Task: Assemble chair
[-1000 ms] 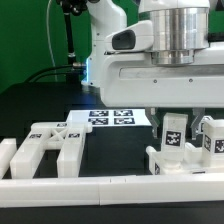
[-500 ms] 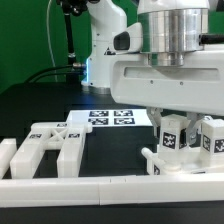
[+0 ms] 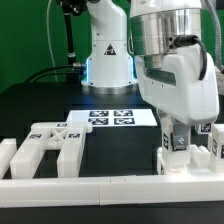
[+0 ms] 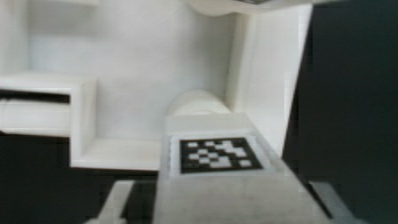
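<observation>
My gripper stands at the exterior view's front right and is shut on an upright white chair leg that bears a square tag. The leg's lower end meets a white chair slab lying against the front rail. In the wrist view the same leg runs out from between my two fingers, tag up, over the white slab. Another tagged upright part shows at the right edge, partly cut off by the picture's edge. A blocky white chair frame with tags lies at the front left.
The marker board lies flat on the black table behind the parts. A plain white border rail runs along the front edge. The robot's base stands at the back centre, with cables behind it.
My hand has turned about its upright axis, from broadside to narrow side on, while staying shut on the leg. The leg has turned with my hand.
</observation>
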You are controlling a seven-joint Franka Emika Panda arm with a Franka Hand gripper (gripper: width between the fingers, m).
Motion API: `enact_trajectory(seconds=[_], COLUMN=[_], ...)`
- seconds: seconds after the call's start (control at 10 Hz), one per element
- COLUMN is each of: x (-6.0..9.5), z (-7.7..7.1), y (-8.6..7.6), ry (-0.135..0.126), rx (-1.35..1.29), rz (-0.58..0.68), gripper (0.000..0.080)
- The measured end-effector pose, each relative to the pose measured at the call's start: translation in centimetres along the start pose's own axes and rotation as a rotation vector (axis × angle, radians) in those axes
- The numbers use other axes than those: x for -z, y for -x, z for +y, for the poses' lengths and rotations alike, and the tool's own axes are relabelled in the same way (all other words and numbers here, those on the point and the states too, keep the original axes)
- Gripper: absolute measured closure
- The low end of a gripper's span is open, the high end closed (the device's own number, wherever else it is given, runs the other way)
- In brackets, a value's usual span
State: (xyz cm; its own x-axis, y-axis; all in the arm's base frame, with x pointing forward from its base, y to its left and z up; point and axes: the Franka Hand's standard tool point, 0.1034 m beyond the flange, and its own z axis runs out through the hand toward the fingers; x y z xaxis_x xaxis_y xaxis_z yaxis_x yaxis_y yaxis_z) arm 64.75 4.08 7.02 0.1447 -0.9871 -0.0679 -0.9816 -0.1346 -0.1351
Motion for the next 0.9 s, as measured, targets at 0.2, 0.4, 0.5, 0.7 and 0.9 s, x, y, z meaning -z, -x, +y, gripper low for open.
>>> enact_trajectory(seconds=[0.2,0.4,0.5,0.7,0.9], x=[0.00,0.00,0.00,0.00,0.00], z=[0.00,0.00,0.00,0.00,0.00], y=[0.00,0.00,0.00,0.00,0.00], ry=[0.000,0.000,0.000,0.000,0.000], rx=[0.000,0.000,0.000,0.000,0.000], rz=[0.000,0.000,0.000,0.000,0.000], gripper=[0.0515,0.0300,0.0182,0.0160,0.0151])
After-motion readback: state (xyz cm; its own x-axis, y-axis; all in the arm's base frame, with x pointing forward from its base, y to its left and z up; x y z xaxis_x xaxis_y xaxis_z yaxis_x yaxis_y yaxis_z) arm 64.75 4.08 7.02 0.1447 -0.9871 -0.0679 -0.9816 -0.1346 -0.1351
